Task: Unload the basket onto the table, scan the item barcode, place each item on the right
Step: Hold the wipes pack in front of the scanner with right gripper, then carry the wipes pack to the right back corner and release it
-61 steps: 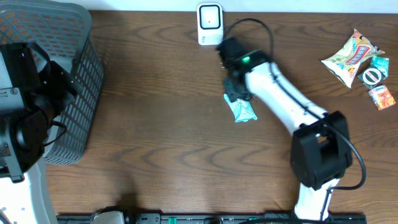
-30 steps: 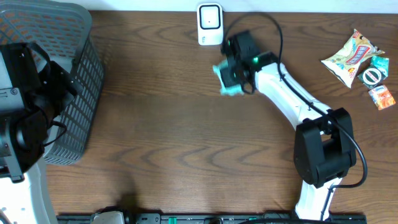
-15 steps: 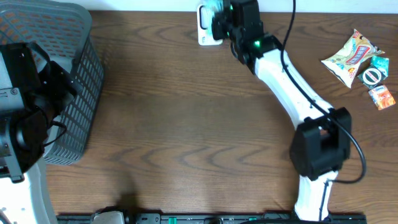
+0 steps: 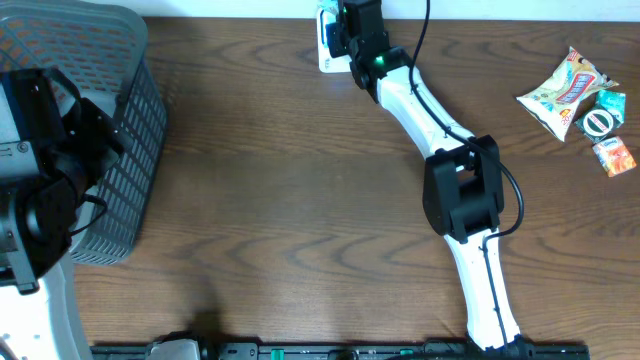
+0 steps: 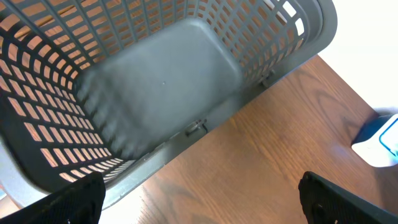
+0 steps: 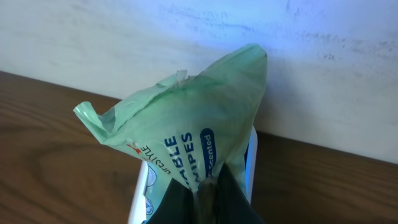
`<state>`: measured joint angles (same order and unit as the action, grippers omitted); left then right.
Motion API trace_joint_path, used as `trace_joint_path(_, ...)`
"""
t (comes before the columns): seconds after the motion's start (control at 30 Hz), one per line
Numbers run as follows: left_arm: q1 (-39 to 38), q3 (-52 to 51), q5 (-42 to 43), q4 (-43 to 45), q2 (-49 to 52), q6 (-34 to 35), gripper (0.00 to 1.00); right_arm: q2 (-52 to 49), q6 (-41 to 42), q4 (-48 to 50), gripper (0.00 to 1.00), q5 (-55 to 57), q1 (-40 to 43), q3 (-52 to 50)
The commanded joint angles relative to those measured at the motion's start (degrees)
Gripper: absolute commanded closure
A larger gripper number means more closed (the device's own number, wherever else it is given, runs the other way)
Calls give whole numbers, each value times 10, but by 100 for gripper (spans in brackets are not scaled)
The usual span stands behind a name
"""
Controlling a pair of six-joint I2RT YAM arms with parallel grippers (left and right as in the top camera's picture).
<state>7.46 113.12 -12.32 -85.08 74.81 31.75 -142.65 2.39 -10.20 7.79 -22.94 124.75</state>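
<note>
Right gripper (image 6: 199, 190) was clamped on the green wipes packet (image 6: 186, 124) over the scanner (image 4: 325, 52), top centre. Left gripper (image 5: 199, 199) hung fully spread above the basket (image 5: 161, 87).

Seen from the right wrist, the wipes pack (image 6: 186, 118) hides most of the scanner (image 6: 251, 163), its print partly folded away. Overhead, the right claw (image 4: 348, 25) covers the pack; the frame's edge crops the basket (image 4: 135, 130).

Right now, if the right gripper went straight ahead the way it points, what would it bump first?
Probably the white scanner, standing just past the green wipes pack that the right gripper holds. Behind it is the wall. How close the pack is to the scanner is hard to judge.
</note>
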Motion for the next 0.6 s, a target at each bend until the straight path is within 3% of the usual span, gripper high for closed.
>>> trace_joint_path(0.0, 3, 4, -2, -2, 0, 5, 2, -1, -16, 13, 99, 24, 3, 22)
trace_joint_path(0.2, 3, 4, -2, -2, 0, 5, 2, 0, -16, 36, 99, 24, 7, 24)
trace_joint_path(0.3, 3, 4, -2, -2, 0, 5, 2, 12, 22, 31, 99, 40, 16, 28)
trace_joint_path(0.57, 3, 4, -2, -2, 0, 5, 2, 85, 55, -81, 99, 98, 90, 28)
